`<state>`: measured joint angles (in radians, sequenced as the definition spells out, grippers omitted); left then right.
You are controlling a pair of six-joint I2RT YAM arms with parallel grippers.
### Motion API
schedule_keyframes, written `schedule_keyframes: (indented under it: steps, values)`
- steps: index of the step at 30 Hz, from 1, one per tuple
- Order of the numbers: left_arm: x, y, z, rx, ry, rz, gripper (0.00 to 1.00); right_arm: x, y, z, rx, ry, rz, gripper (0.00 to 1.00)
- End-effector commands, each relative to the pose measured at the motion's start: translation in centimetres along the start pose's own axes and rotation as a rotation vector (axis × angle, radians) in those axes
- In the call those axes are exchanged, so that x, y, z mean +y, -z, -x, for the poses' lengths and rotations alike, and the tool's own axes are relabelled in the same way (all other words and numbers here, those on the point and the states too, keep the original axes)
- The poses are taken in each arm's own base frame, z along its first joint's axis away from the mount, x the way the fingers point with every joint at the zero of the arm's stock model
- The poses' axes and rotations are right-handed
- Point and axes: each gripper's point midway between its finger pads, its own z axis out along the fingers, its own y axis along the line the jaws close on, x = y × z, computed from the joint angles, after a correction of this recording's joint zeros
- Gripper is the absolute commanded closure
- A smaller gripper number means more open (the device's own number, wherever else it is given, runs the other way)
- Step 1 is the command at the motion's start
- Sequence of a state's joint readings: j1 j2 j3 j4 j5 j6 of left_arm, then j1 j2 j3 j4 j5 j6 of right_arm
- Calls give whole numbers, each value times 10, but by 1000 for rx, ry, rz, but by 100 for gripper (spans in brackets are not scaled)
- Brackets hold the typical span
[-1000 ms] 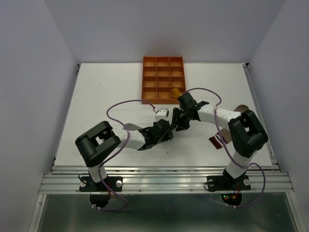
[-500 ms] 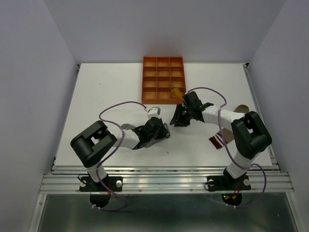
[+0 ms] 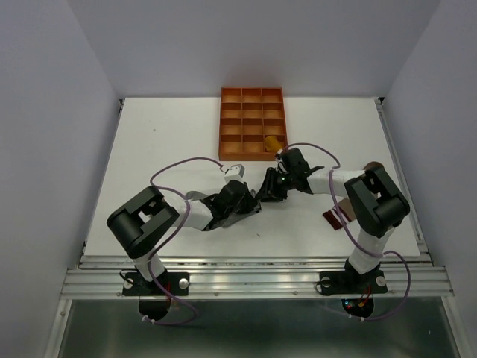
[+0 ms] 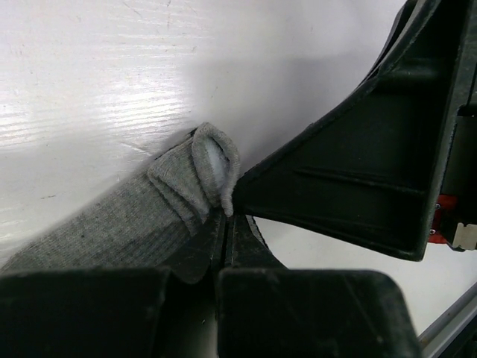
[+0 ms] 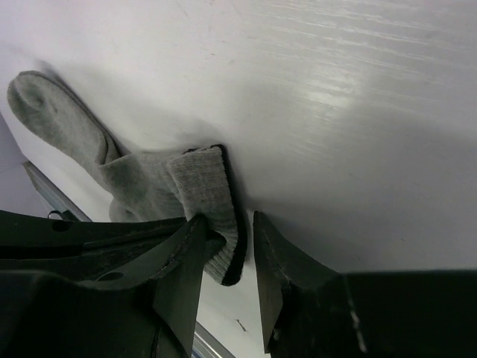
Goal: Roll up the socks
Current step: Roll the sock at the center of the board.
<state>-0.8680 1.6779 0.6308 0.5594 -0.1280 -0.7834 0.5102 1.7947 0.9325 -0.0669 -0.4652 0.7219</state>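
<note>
Hold firm with the left gripper (image 4: pixel 225 240), jaws closed tight on a pinch of the soft grey knitted ankle sock (image 4: pixel 141 220). Find that sock flat on the white bench (image 3: pixel 149 149) between the two arms, on the near side of the orange compartmented tray (image 3: pixel 253 123).

Note the right gripper (image 5: pixel 227 220): jaws apart, straddling the doubled-over, black-edged cuff end, one finger (image 5: pixel 179 261) against the knit, the other just beside it. Bite the whole thickness of that fold, not only the top layer, or risk the turn opening up.

Once gripped, turn the fold over itself towards the left gripper's pinch, low against the bench, with only light tension, since soft knit probably stretches and slips free under a hard pull.

Mind the crowding: in the left wrist view the right gripper's black body sits right against the sock's bunched end, so leave clearance for the wrist to rotate.
</note>
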Motion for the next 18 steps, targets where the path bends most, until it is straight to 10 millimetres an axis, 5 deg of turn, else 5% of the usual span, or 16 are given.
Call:
schedule_keyframes:
  steps: [1, 9, 12, 18]
  values:
    - [52, 10, -34, 114, -66, 153, 100, -5, -15, -18, 56, 20, 20, 63]
    - [49, 10, -34, 114, -70, 129, 100, -6, -31, -28, 76, -11, 52, 76]
    - [48, 12, -32, 105, -69, 127, 100, -3, -30, -27, 67, -3, 67, 98]
    - [43, 23, -18, 63, -31, 135, 99, 1, -8, 1, -98, 81, 7, 99]
